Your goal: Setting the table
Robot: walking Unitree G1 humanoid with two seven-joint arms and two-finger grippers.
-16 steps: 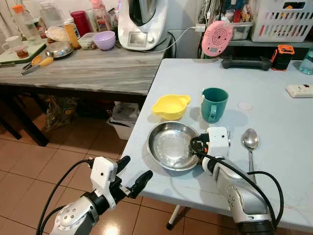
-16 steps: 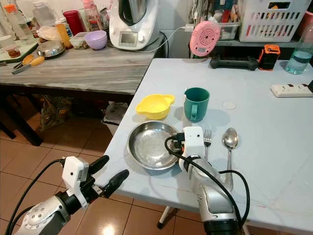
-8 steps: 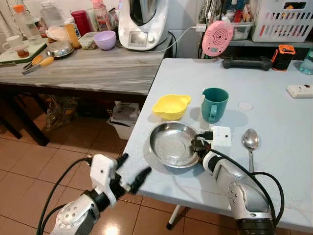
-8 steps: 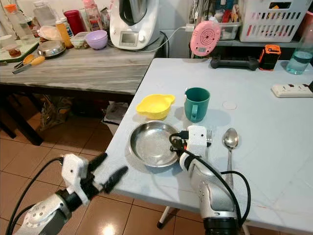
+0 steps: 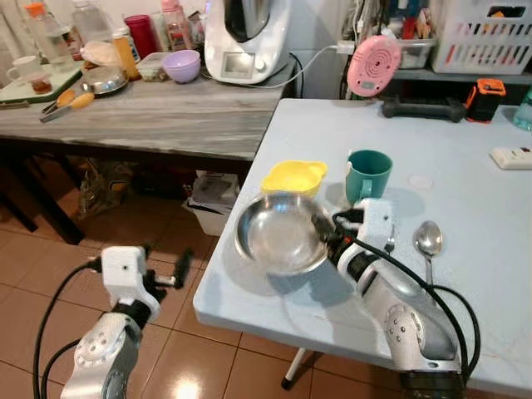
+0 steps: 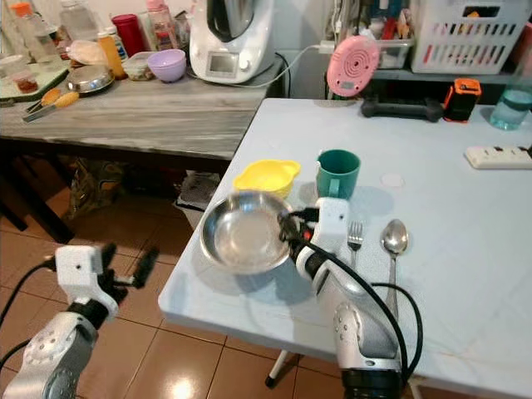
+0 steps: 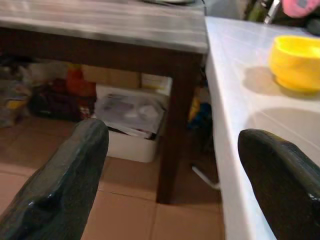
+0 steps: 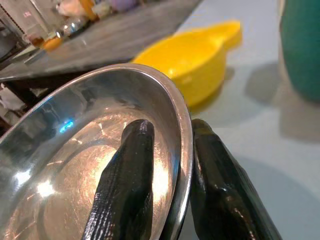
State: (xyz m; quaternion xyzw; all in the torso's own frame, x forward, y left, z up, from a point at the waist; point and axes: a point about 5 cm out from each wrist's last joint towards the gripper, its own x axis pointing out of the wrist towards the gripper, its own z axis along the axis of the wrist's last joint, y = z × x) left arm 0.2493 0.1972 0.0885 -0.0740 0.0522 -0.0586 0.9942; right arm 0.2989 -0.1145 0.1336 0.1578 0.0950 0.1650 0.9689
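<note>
My right gripper [image 5: 324, 236] is shut on the right rim of a shiny steel bowl [image 5: 277, 233] and holds it tilted just above the pale blue table [image 5: 465, 199], near its left edge. In the right wrist view one black finger [image 8: 125, 175] presses inside the steel bowl's rim [image 8: 170, 95] and the other outside. Behind it stand a yellow bowl [image 5: 293, 175] and a teal mug [image 5: 368, 173]. A fork [image 6: 355, 236] and a spoon [image 5: 427, 240] lie to the right. My left gripper [image 6: 143, 264] hangs open over the floor, off the table's left side.
A grey wooden side table [image 5: 166, 116] on the left carries a white kitchen machine [image 5: 245, 37], a purple bowl [image 5: 181, 65] and bottles. At the blue table's back are a pink gadget [image 5: 374, 65], a dumbbell [image 5: 420, 106] and a power strip [image 5: 511, 156]. Boxes sit on the tiled floor.
My right gripper has lifted the steel bowl off the table and carried it left, tilted. My left arm has swung left, away from the table edge.
</note>
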